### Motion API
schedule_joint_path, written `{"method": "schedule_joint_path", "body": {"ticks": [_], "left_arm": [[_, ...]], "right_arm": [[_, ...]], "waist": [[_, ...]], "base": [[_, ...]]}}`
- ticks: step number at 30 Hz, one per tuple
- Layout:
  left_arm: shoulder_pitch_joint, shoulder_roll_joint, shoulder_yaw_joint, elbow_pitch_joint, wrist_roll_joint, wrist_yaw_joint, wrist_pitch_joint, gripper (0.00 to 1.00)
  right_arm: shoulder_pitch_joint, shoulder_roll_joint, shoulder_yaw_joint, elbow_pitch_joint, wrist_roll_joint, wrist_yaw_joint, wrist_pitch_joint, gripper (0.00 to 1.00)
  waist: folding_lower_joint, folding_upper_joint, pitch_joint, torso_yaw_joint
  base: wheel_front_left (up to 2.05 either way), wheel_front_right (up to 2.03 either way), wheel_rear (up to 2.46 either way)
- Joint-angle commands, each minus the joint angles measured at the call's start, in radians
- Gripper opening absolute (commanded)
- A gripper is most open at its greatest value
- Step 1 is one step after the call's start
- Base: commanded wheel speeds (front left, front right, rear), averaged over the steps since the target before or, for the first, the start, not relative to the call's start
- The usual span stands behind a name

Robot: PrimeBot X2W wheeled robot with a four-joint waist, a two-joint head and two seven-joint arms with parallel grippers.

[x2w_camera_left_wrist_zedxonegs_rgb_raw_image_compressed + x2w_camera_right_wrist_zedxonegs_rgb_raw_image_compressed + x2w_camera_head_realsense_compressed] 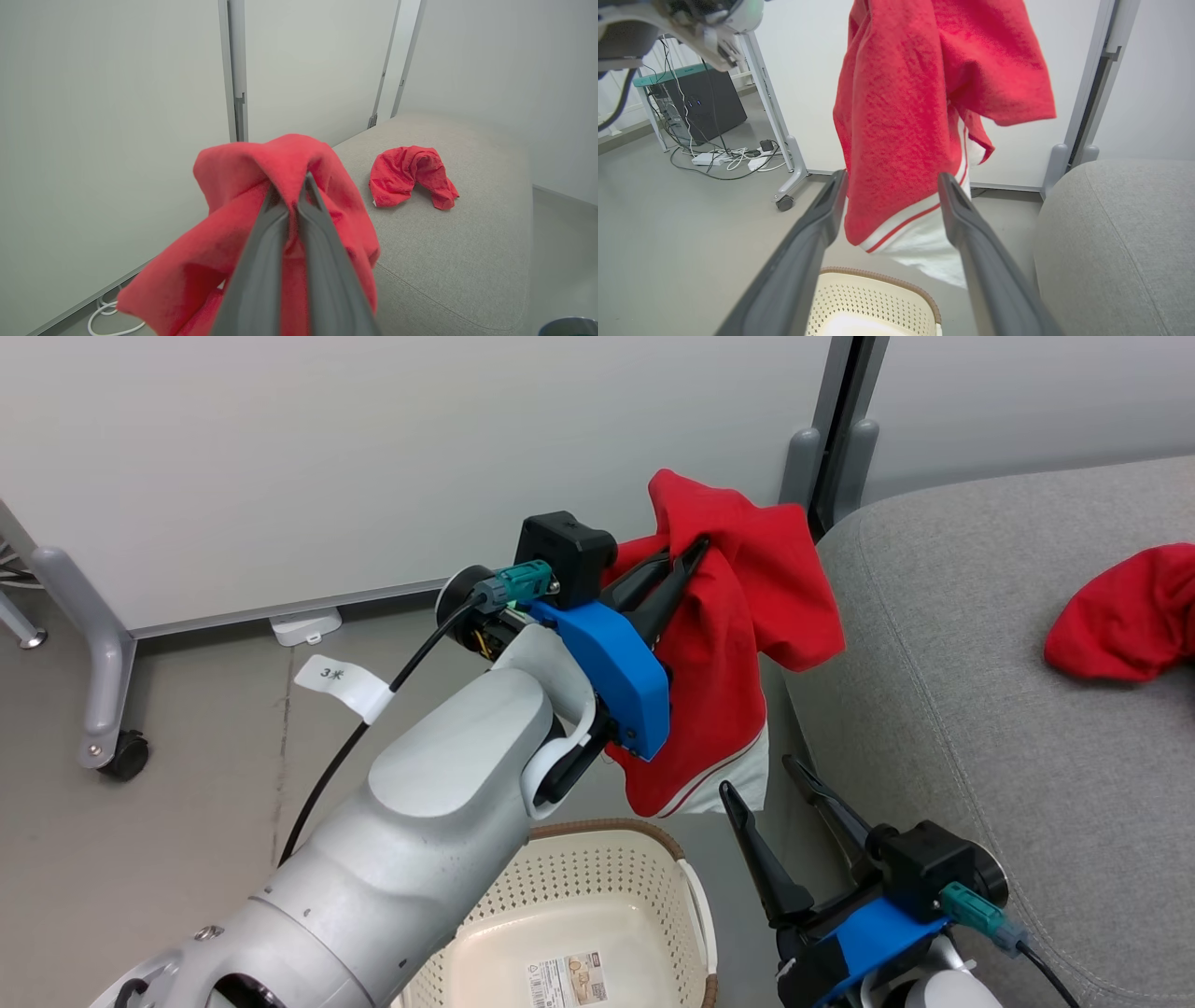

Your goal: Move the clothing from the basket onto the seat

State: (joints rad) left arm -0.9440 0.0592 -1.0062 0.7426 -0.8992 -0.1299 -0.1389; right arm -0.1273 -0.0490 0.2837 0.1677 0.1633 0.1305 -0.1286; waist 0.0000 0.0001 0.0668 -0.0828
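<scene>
Head view. Left jaws are pinched tight on a fold of the striped garment [728, 691], red with a white hem. It hangs free in the air beyond the far rim of the basket [579, 882], just beside the corner of the seat [980, 728]. I see a paper label [565, 980] on the basket's bottom. The plain red garment [1120, 616] lies crumpled on the seat, well apart from the hanging one. Right jaws sit low near the seat's edge, spread wide, gripping nothing.

Left wrist view. Both fingers are pressed together, with red cloth draped over their tips. The plain garment rests on the seat beyond.

Right wrist view. Jaws are wide apart and empty. The striped hem hangs beyond them, over the basket's brown rim, with the seat at the right.
</scene>
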Motion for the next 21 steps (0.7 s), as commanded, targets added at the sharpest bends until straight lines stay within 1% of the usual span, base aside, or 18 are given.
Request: {"method": "schedule_joint_path", "body": {"ticks": [1, 7, 11, 15, 21], "left_arm": [[-0.017, 0.000, -0.006, -0.001, -0.007, -0.001, -0.008, 0.00], [-0.027, -0.003, -0.030, 0.006, -0.016, -0.001, -0.018, 0.00], [-0.033, -0.004, -0.044, 0.012, -0.023, -0.001, -0.023, 0.00], [-0.038, -0.006, -0.059, 0.015, -0.028, -0.001, -0.026, 0.00], [-0.046, -0.007, -0.084, 0.017, -0.038, -0.001, -0.028, 0.00]], "right_arm": [[0.011, -0.003, -0.004, -0.001, -0.003, 0.000, 0.001, 1.00], [-0.016, -0.003, -0.013, 0.007, -0.006, 0.000, 0.008, 1.00], [-0.059, -0.003, -0.011, 0.038, -0.014, 0.000, 0.031, 1.00], [-0.119, -0.003, -0.009, 0.094, -0.019, 0.000, 0.046, 1.00], [-0.226, -0.002, 0.005, 0.196, -0.012, 0.000, 0.039, 1.00]], "waist": [[0.0000, -0.0001, 0.000, 0.000], [0.0000, -0.0001, 0.005, 0.000], [0.0000, -0.0001, 0.009, -0.001], [0.0000, -0.0001, 0.013, 0.001], [0.0000, -0.0001, 0.021, 0.010]], "base": [[0.00, 0.00, 0.00], [0.00, 0.00, 0.00], [0.00, 0.00, 0.00], [0.00, 0.00, 0.00], [0.00, 0.00, 0.00]]}}
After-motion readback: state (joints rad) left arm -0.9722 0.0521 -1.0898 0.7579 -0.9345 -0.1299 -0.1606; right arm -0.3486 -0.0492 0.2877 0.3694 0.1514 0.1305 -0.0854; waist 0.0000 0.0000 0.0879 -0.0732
